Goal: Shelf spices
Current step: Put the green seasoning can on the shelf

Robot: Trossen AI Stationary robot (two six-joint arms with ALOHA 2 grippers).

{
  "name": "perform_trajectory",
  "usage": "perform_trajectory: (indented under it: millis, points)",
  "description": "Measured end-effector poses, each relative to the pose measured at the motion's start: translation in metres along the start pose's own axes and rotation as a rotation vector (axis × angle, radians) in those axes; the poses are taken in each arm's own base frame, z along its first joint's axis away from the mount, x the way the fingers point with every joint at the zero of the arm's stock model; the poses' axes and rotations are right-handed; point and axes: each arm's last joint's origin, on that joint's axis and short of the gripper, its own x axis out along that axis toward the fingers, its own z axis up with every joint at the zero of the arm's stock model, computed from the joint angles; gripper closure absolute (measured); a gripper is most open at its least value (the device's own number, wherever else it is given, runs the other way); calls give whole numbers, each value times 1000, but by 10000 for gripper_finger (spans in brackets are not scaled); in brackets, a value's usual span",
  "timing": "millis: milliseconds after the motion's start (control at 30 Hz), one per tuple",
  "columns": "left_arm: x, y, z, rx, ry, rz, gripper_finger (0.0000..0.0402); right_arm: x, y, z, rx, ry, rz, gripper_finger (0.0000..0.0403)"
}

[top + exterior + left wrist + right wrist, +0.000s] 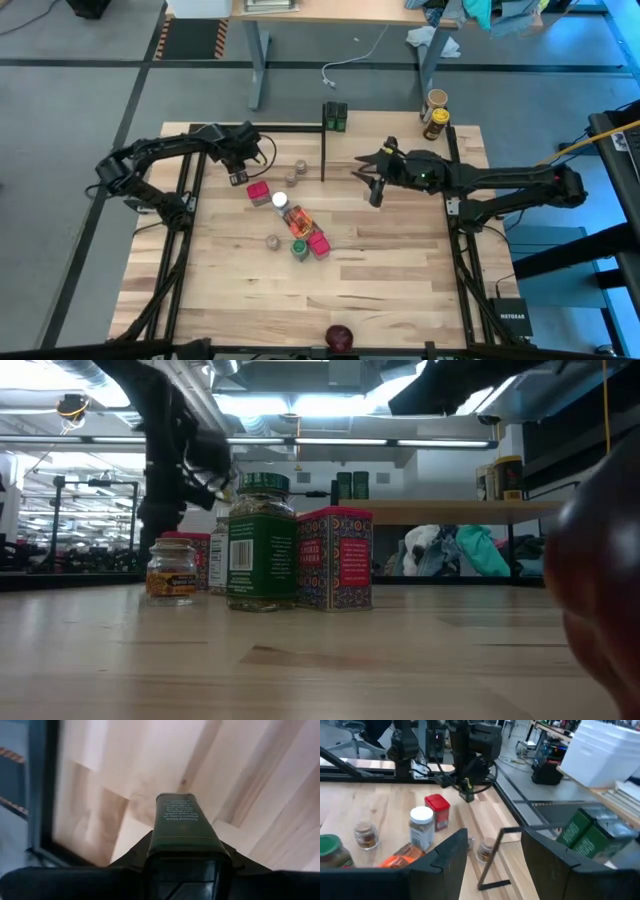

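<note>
From my remote station, I see the left gripper (182, 865) clenched on a dark green tin (182, 827), held above the tabletop (380, 270) near its back left corner. The right gripper (492, 852) hangs released and empty over the middle back of the table, beside the shelf (323, 150) posts. The remaining spices (292, 222) cluster mid-table: pink-red boxes (335, 558), a white-capped bottle (422, 827), a green-lidded jar (261, 540).
</note>
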Motion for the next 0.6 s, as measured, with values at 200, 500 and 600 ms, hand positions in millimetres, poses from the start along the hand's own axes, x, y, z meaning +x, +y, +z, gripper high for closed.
perform_trajectory:
  millis: [200, 500, 600]
  points:
    - [-34, -11, -9, -16, -101, 48, 298, -10, 16, 19, -92, 2, 57, 210]
    - [-98, -33, -15, -39, -413, 12, 298, -27, 30, 52, -90, -42, 75, 210]
    - [-119, -42, -12, -38, -492, -16, 298, -38, 34, 66, -42, -25, 115, 210]
